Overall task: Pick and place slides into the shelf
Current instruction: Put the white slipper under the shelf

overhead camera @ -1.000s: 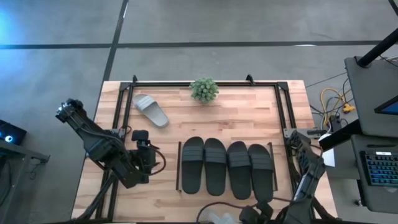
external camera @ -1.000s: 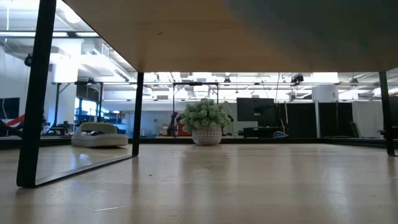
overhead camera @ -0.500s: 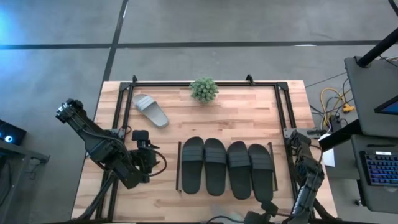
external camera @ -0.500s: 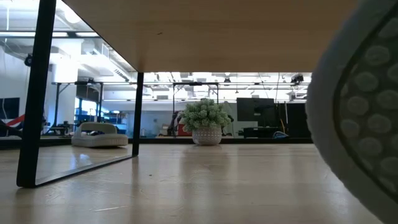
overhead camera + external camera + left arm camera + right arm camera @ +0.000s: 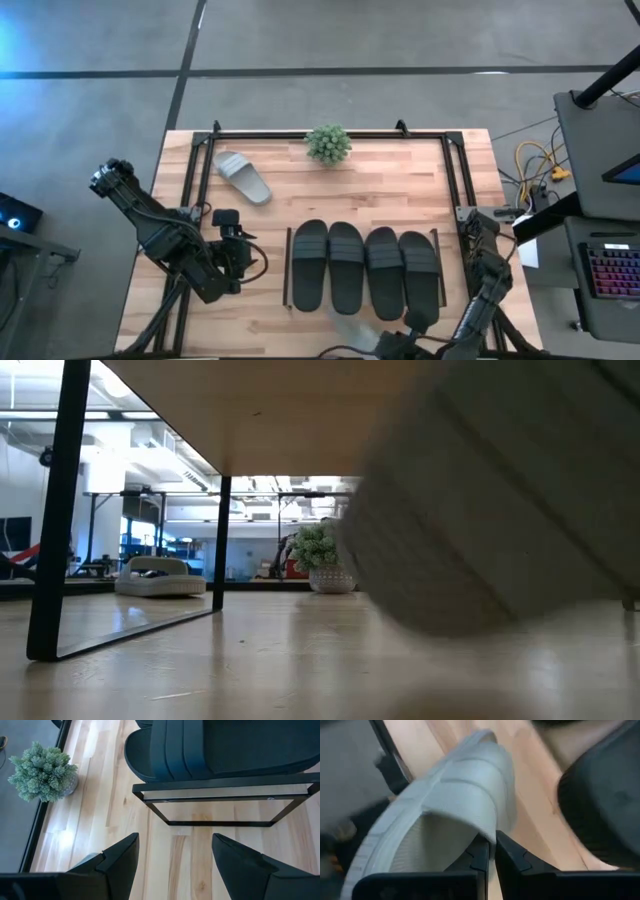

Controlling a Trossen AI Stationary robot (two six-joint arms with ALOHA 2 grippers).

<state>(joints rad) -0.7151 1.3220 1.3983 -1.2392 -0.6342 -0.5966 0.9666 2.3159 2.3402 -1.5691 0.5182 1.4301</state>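
The shelf (image 5: pixel 288 268) near the table's middle carries 4 black slides (image 5: pixel 365 270) side by side on its top board, so that row looks full. 2 grey slides remain. 1 grey slide (image 5: pixel 242 177) lies untouched at the far left, near the plant (image 5: pixel 328 144). The right gripper (image 5: pixel 491 851), fingers pressed together, pinches the strap of the other grey slide (image 5: pixel 450 805) at the table's near edge. The left gripper (image 5: pixel 172 857) hangs spread and empty, left of the shelf.

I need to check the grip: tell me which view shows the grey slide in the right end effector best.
The right wrist view: the right end effector is shut on the grey slide at its strap edge. The low view shows it only as a blur; the high view catches a sliver; the left wrist view misses it.
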